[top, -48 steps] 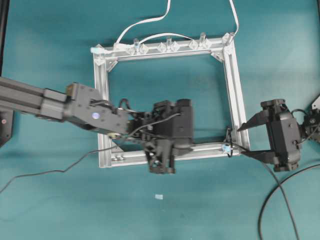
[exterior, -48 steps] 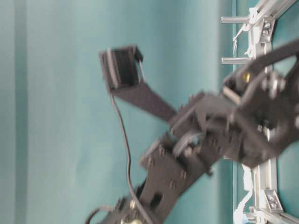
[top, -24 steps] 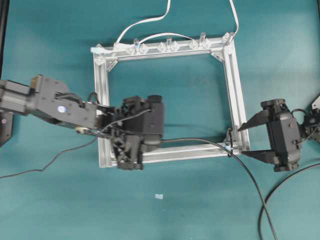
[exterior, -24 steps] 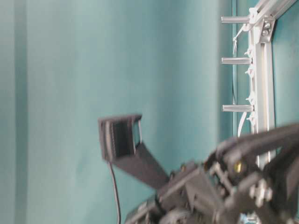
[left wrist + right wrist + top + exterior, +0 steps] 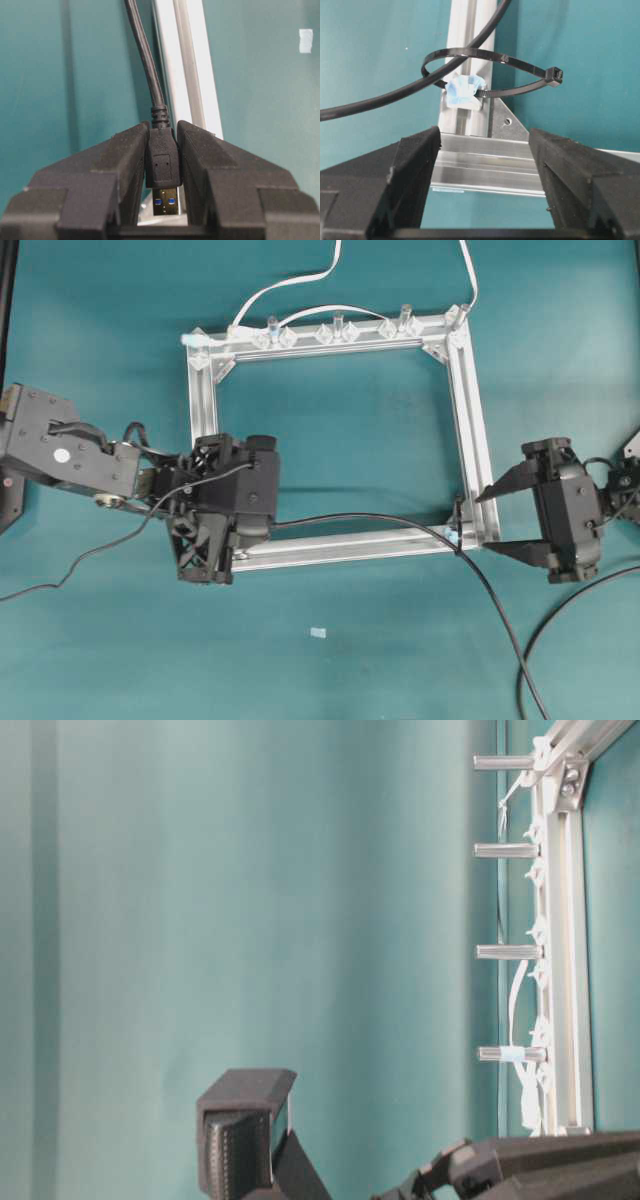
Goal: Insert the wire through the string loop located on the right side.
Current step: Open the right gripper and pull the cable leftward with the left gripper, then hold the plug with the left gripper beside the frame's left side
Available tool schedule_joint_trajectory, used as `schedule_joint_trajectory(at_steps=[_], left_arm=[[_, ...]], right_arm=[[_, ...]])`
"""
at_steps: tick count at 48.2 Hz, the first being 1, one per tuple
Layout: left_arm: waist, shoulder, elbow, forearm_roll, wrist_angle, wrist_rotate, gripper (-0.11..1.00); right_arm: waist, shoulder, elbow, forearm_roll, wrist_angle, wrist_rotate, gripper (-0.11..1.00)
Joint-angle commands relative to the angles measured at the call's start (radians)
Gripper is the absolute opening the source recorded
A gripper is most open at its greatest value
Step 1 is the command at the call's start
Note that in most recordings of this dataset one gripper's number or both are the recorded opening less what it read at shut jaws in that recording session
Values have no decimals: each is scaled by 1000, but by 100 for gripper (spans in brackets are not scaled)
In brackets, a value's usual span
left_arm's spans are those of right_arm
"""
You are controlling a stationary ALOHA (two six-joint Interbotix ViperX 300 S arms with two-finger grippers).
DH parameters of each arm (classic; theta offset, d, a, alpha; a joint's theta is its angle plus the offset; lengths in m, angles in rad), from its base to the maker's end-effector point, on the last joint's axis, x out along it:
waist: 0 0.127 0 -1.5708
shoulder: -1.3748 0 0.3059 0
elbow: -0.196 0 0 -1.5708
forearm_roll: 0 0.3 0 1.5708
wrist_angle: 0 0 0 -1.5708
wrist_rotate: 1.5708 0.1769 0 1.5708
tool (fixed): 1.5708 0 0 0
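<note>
My left gripper [image 5: 205, 545] is shut on the dark plug [image 5: 162, 161] of the wire [image 5: 380, 520], over the front left corner of the aluminium frame [image 5: 470, 420]. The plug's metal tip points back between the fingers [image 5: 120, 160]. From there the wire runs right along the front rail, passes through the string loop [image 5: 458, 527] at the frame's front right corner, and trails off toward the lower right. In the right wrist view the wire [image 5: 395, 97] crosses inside the string loop [image 5: 520, 62] above its pale-blue bit [image 5: 462, 91]. My right gripper [image 5: 487, 522] stands open and empty just right of that corner.
White flat cables [image 5: 290, 285] leave the back rail, which carries clear posts [image 5: 337, 325]. A small pale scrap [image 5: 318, 633] lies on the teal table in front. The right arm's thick black cable [image 5: 560, 610] curves at lower right.
My left gripper has travelled left along the front rail with the plug, drawing the wire through the loop. The right gripper has stayed still and open.
</note>
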Motion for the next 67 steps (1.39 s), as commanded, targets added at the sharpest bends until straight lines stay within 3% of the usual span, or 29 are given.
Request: schedule_joint_trajectory(at_steps=[1,12,25,41,64,66,67], left_arm=[[-14,-31,5,0,11,-26,22],[-74,-66,74,0,37,-95,22],[-112,-133,164,0,37,-227,22],[-118,-179,218,0,127,-225,22],[-118,-170,219,2,150,-233,22],[-117,-170,218,3,163,-232,26],[-117,-170,215,3,170,-230,34]], right_arm=[[2,-9,-15,-2,-3,3,82],[2,-9,-17,-2,-3,2,82],[2,-9,-18,-2,-5,2,82],[2,-9,-18,-2,-3,2,82],[2,-9,-18,-2,-9,2,82],[2,-9,-18,-2,-9,2,82],[2,-9,-18,-2,-9,2,82]])
